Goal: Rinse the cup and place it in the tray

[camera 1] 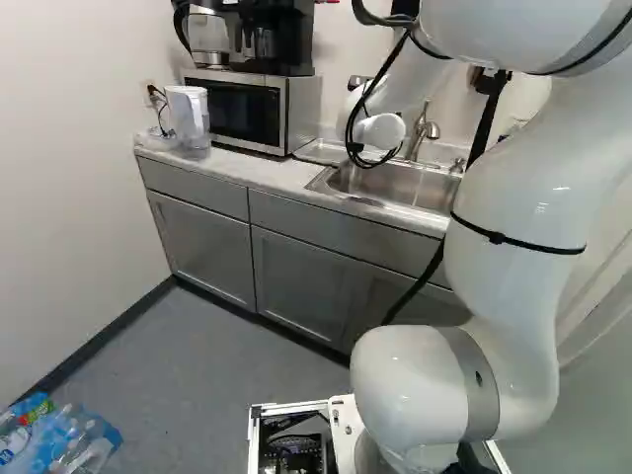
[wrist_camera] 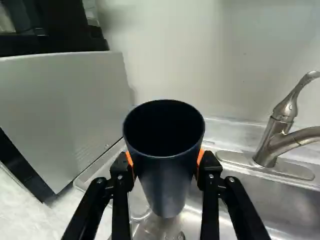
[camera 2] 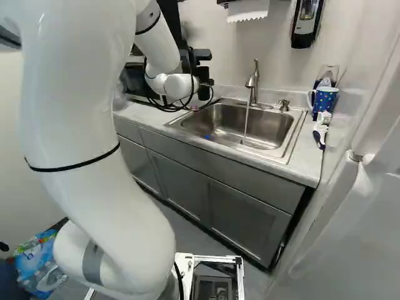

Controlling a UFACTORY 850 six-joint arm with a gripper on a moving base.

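Note:
In the right base view my gripper (camera 2: pixel 205 74) is partly visible beyond the wrist, near the sink's left end. The wrist view shows the gripper (wrist_camera: pixel 166 167) shut on the dark cup (wrist_camera: pixel 167 182), orange pads against both sides. The cup's open rim faces the wrist camera; its inside looks dark. I cannot make the cup out in the base views. Water streams from the faucet (camera 2: pixel 253 84) into the steel sink (camera 2: pixel 269 132), away from the cup. A shiny metal tray (camera 1: pixel 318 151) lies between microwave and sink, its rounded edge near the cup in the wrist view.
The microwave (camera 1: pixel 242 111) stands beside the tray with a coffee maker (camera 1: pixel 272 38) on top. A white pitcher (camera 1: pixel 188 114) is at the counter's far left. Right of the sink stand a blue dotted mug (camera 2: pixel 325 100) and a brush (camera 2: pixel 320 131). Bottle packs (camera 1: pixel 69 439) lie on the floor.

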